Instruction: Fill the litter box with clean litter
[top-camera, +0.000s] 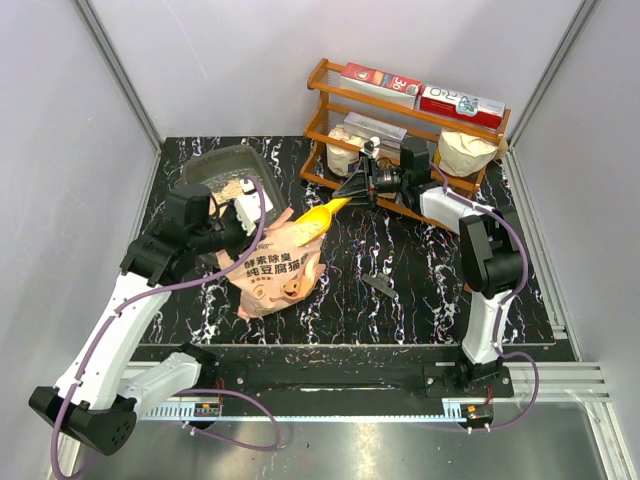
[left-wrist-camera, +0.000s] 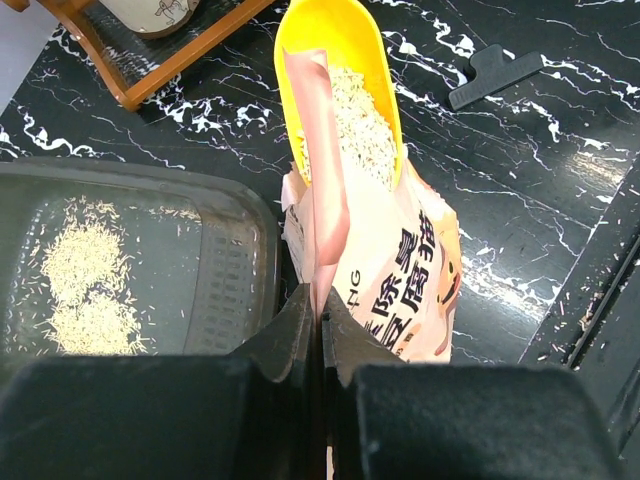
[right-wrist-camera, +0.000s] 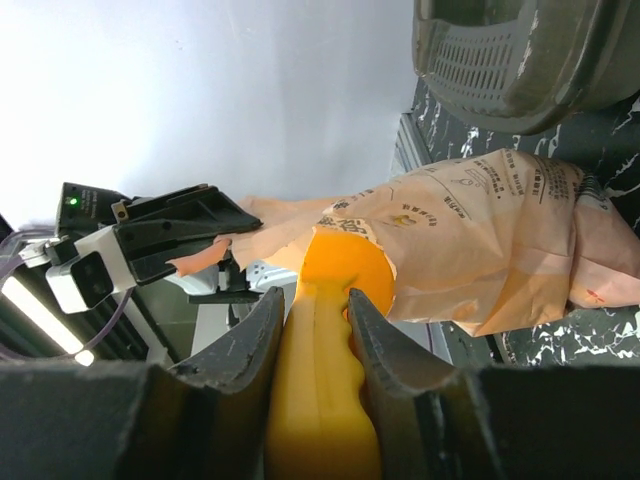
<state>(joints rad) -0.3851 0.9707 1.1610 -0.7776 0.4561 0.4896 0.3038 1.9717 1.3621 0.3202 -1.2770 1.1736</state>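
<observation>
The dark grey litter box (top-camera: 212, 160) sits at the back left with a thin patch of beige litter (left-wrist-camera: 85, 280) on its floor; it also shows in the left wrist view (left-wrist-camera: 230, 250) and the right wrist view (right-wrist-camera: 520, 50). The pink pig-face bag (top-camera: 280, 270) stands just right of it. My left gripper (left-wrist-camera: 320, 300) is shut on the bag's upper edge (left-wrist-camera: 325, 200) and holds the mouth open. My right gripper (right-wrist-camera: 315, 300) is shut on the yellow scoop's handle (right-wrist-camera: 320, 400). The scoop (left-wrist-camera: 340, 60) is at the bag's mouth and holds litter (left-wrist-camera: 355, 120).
An orange wooden rack (top-camera: 322, 112) with boxes and tied bags stands at the back right, close behind the right gripper (top-camera: 355, 190). A black clip (top-camera: 378, 285) lies on the marble table right of the bag. Grey walls enclose the sides.
</observation>
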